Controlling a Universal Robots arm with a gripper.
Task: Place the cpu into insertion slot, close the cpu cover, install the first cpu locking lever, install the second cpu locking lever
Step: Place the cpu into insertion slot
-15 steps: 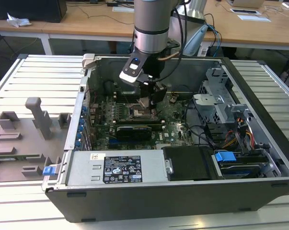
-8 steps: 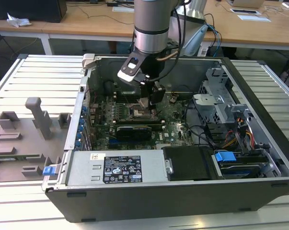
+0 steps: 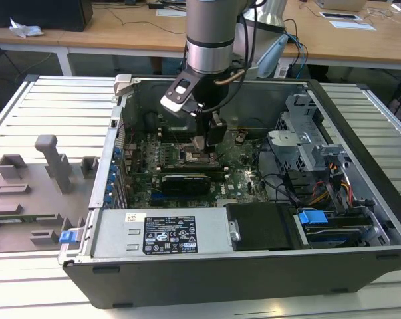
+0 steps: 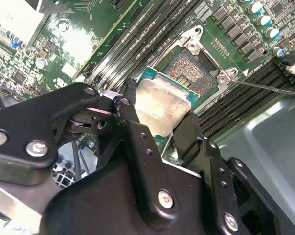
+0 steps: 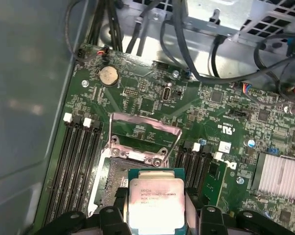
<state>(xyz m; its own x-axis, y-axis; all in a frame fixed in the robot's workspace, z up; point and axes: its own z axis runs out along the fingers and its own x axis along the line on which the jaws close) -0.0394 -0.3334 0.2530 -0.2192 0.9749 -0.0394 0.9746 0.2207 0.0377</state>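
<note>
Second wrist view gives you the clearest read: the tool point(image 4: 158, 116) is pinching the cpu point(image 4: 162, 108) by two opposite edges, one black finger on each side. The pale metal top faces up, away from the board. Gripping the edges leaves the underside free, which is likely why it is held this way, since nothing then touches the contact face.

You have the chip hanging just beside and partly over the insertion slot point(image 4: 192, 69). The dark contact field is bare on the far side, so the chip is not seated. How high it sits above the rim you cannot tell.

First wrist view shows the cpu cover point(image 5: 147, 123) standing raised on the far side of the socket, tilted back over the green motherboard point(image 5: 152, 93), which keeps the opening clear for the chip.

As for heading, the chip lies flat, roughly level with the board. It is close to square, so it has hardly any long axis. Its edges run at a slight angle to the socket's silver rim, with one free edge facing the raised cover.
</note>
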